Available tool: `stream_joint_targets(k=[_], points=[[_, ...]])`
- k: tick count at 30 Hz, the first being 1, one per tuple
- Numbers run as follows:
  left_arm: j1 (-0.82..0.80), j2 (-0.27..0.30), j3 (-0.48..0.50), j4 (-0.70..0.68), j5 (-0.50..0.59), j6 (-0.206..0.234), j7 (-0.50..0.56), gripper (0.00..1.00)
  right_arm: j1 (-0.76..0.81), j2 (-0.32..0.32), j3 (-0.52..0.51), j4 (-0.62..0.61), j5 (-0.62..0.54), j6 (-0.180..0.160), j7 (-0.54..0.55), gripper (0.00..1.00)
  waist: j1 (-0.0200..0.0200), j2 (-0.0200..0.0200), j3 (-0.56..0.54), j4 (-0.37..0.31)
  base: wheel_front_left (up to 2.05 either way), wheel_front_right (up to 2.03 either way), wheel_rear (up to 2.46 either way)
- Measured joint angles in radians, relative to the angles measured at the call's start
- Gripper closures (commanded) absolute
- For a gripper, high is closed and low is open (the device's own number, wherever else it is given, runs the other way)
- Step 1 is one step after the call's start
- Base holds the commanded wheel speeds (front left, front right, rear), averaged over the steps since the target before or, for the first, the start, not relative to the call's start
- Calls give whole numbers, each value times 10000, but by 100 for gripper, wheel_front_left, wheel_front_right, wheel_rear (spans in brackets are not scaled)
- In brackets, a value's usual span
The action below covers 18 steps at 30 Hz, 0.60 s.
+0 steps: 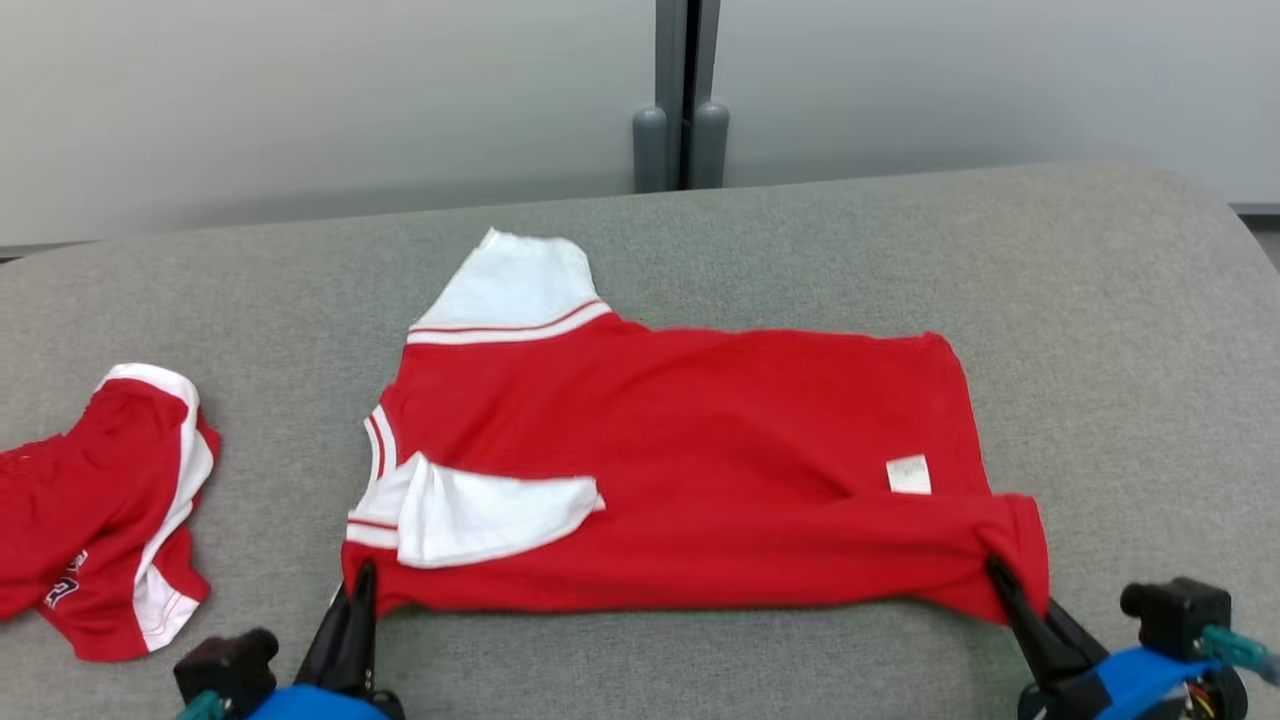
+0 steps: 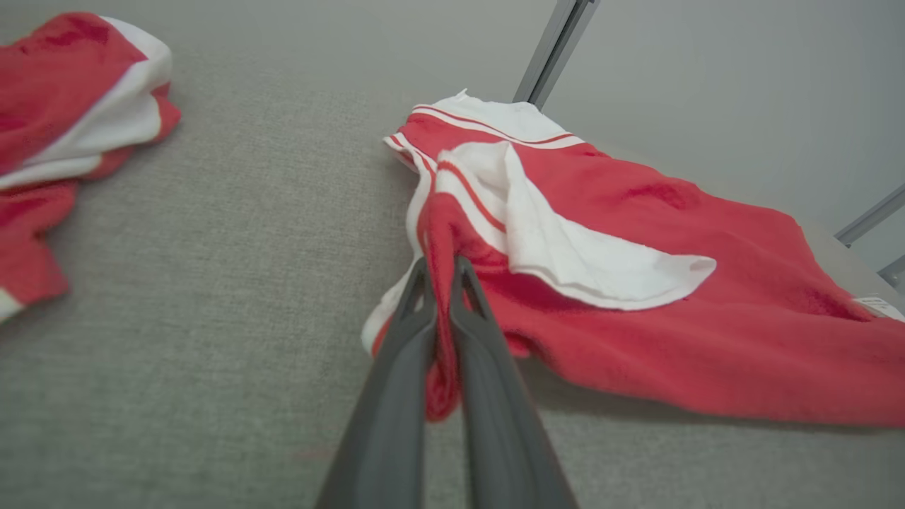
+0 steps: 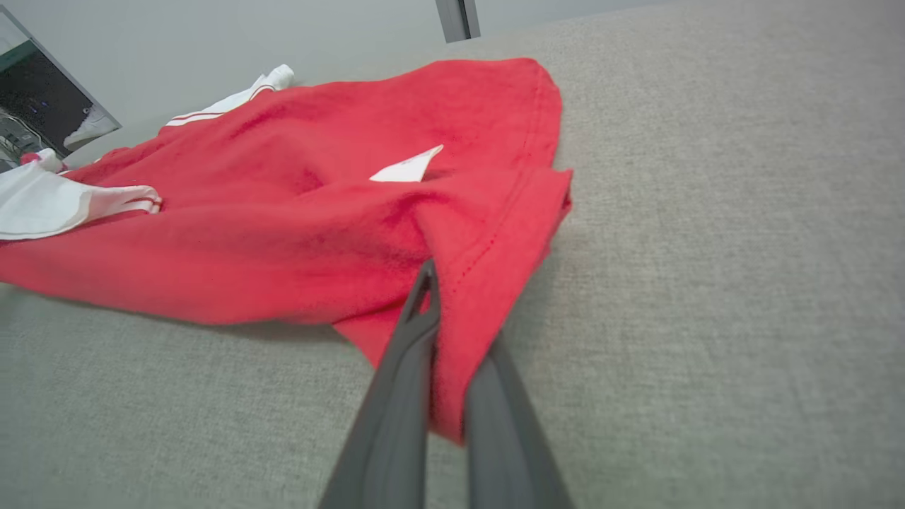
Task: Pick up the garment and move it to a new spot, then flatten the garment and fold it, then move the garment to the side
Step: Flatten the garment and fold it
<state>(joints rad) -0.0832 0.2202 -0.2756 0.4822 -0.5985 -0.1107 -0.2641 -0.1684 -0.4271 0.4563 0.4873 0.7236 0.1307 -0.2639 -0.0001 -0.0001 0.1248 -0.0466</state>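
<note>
Left tool, right tool on garment; grey cushion, pale wall

The garment lies across the middle of the padded surface, its long side running left to right. A second garment lies well apart to its left, at the surface's left edge. Behind the surface stands a wall, with a post at its middle. 1 sleeve sticks out from the garment's far left corner, toward the wall; the other sleeve lies folded on the body by the near left corner. A label lies on the body close to the right edge. The left gripper sits at the near left corner and the right gripper at the near right corner, each with cloth between its 2 fingers.
</note>
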Motion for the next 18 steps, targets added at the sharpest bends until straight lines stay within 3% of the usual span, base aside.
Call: stream_joint_targets(k=[15, 16, 17, 18], points=[[2112, 58, -33, -1553, -69, 606, 169, 100, 2198, -314, -644, -1407, 48, 0, 445, 100, 0, -1, -308, 213, 0, 0, 0], [2117, 59, -65, -1546, -50, 646, 176, 100, 2254, -303, -640, -1453, 42, 0, 531, 79, 0, 0, -310, 218, 0, 0, 0], [2117, 52, -56, -1547, -31, 671, 173, 67, 2303, -276, -650, -1476, -6, 0, 531, 52, 0, 0, -316, 223, 0, 0, 0], [2115, 35, -15, -1542, -25, 677, 157, 0, 2328, -240, -671, -1488, -63, 0, 531, 0, 0, 0, -322, 227, 0, 0, 0]])
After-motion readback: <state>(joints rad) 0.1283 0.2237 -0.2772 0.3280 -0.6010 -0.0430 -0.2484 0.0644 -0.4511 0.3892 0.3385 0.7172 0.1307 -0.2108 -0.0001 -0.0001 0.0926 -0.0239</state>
